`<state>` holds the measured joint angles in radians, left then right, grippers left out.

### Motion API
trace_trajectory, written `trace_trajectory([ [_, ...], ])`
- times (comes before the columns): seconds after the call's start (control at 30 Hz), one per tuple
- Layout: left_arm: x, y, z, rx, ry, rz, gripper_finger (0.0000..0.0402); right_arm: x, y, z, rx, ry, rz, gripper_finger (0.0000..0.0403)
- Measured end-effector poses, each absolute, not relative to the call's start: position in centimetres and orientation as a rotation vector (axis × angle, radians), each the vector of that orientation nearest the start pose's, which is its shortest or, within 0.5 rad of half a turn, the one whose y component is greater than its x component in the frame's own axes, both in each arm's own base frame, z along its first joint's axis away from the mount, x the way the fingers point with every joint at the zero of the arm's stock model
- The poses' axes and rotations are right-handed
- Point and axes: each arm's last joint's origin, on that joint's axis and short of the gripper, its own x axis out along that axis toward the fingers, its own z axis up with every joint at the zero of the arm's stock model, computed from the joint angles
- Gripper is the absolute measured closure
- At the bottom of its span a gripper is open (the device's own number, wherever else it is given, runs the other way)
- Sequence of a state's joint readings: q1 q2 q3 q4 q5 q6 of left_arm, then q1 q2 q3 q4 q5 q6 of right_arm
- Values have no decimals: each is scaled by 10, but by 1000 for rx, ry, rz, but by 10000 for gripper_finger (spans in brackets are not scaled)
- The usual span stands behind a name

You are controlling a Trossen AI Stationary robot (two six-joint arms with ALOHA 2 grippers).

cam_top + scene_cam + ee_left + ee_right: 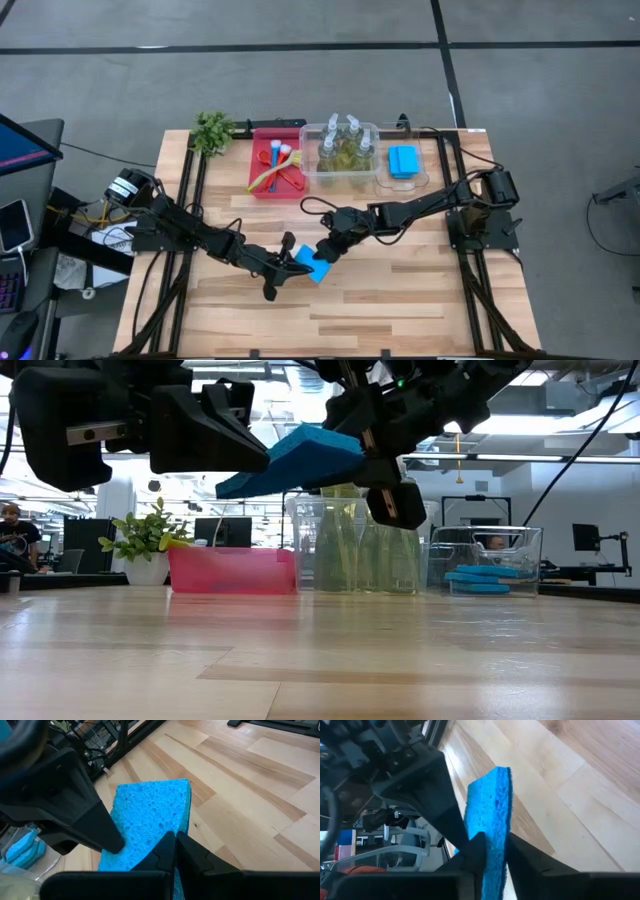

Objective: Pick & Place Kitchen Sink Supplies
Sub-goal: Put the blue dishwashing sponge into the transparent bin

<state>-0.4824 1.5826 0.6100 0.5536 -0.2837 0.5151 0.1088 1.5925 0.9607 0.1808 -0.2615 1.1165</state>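
- While both arms meet over the middle of the table (420,300), the step in hand looks like a handover of one blue sponge (306,263) between them, held up in the air clear of the wood
- The left gripper (290,262) has its fingers pinched flat on one end of the sponge; its wrist view shows them pressed together on the foam
- The right gripper (325,250) straddles the other end: in its own wrist view a finger lies on each face of the sponge's edge, seemingly touching it, though whether that grip is firm cannot be told
- The next move, by this judgement, calls for the right fingers to be firm on the foam before the left pair lets go, then a carry toward the clear bin (422,180) at the back right, where other blue sponges (403,161) already lie stacked
- A release made too soon could drop the sponge onto the table
- The sponge is a flat rectangle of bright blue porous foam, tilted in the low view with one end higher than the other
- Small bottles (347,140) stand in a middle clear bin and brushes (277,165) lie in the red tray (258,185), well apart from the handover
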Motion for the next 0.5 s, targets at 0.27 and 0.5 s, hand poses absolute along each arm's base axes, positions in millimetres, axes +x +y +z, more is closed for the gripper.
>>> trace_trajectory([
  [0.27, 268, -130, 159, 629, 341, -291, 390, 344, 51, 236, 1122, 549, 130, 394],
  [0.5, 267, -128, 162, 638, 345, -256, 389, 344, 56, 236, 1124, 545, 122, 398],
])
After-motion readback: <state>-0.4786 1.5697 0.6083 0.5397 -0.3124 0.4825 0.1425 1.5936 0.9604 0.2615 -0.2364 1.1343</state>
